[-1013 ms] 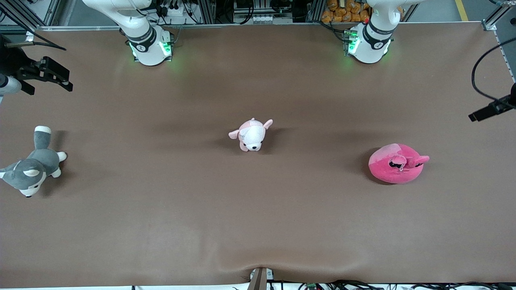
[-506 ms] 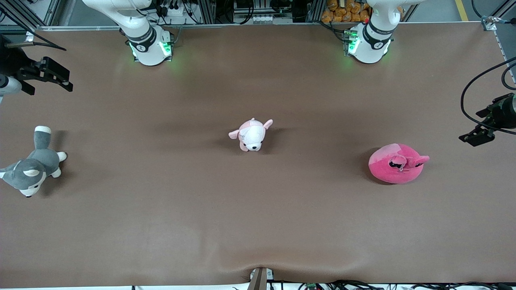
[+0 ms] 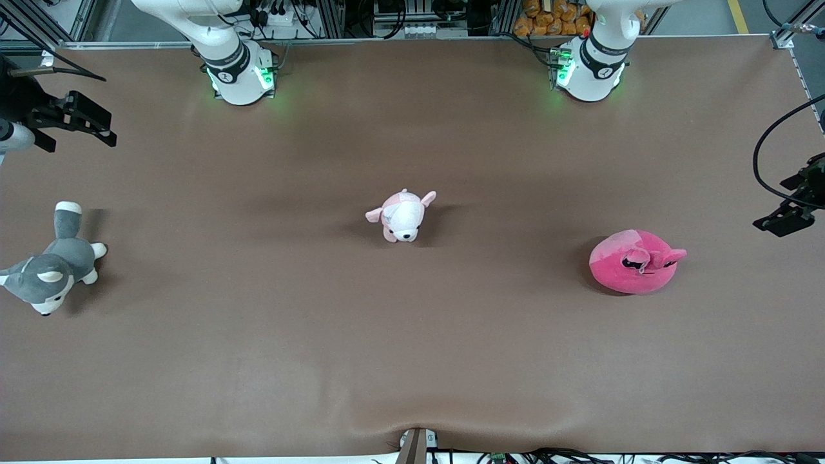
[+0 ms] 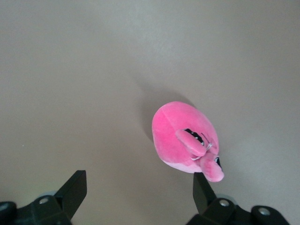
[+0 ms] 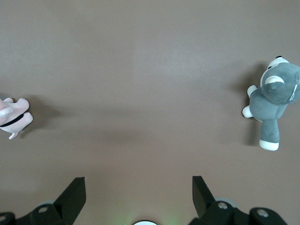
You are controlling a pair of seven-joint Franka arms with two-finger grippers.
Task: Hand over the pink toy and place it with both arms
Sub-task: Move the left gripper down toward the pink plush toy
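2 hands gape wide: left hand (image 3: 783,221) hangs at 2 o'clock of pink toy (image 3: 635,261) to grasp; right hand (image 3: 77,122) waits

Table (image 3: 412,361): brown cover, wrinkled at edge nearest front cam. Puppy (image 3: 401,216): pale pink/white plush, approx. table centre, upright, face toward front cam. Husky (image 3: 50,261): grey/white plush, well apart from puppy toward right arm's end, slightly nearer front cam than puppy, lying on side.
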